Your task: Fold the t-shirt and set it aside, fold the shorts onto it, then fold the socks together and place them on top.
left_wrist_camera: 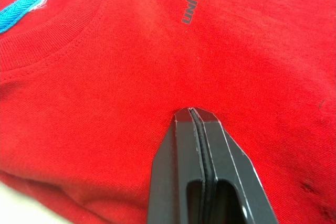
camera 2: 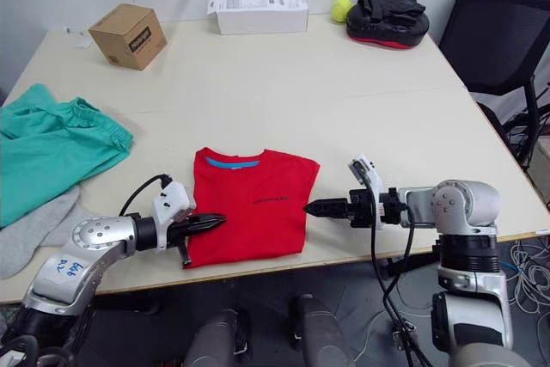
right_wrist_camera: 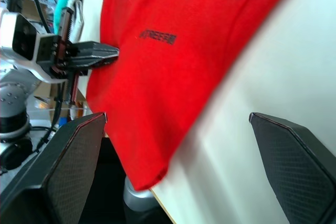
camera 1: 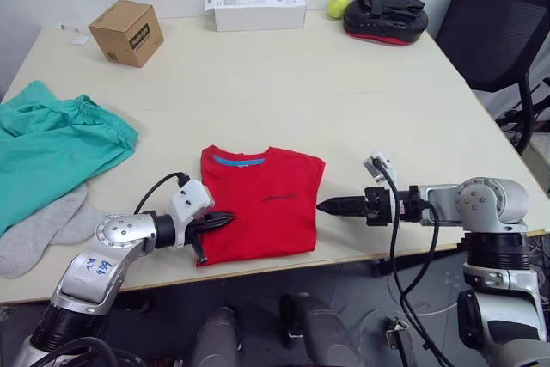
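Observation:
The red t-shirt (camera 1: 262, 204) lies folded into a flat rectangle near the table's front edge, blue neck band facing away from me. My left gripper (camera 1: 225, 219) is shut, its tips resting over the shirt's left edge; the left wrist view shows the closed fingers (left_wrist_camera: 193, 113) just above the cloth, with no fold pinched between them. My right gripper (camera 1: 322, 206) points at the shirt's right edge, just clear of it, and its fingers (right_wrist_camera: 79, 145) stand wide open. The teal shorts (camera 1: 51, 148) lie crumpled at the far left. The grey socks (camera 1: 39, 229) lie just in front of them.
Along the table's far edge stand a cardboard box (camera 1: 126, 33), a white carton (camera 1: 256, 10), a tennis ball (camera 1: 338, 4) and a black and red pad (camera 1: 385, 15). A black office chair (camera 1: 498, 36) stands off the right side.

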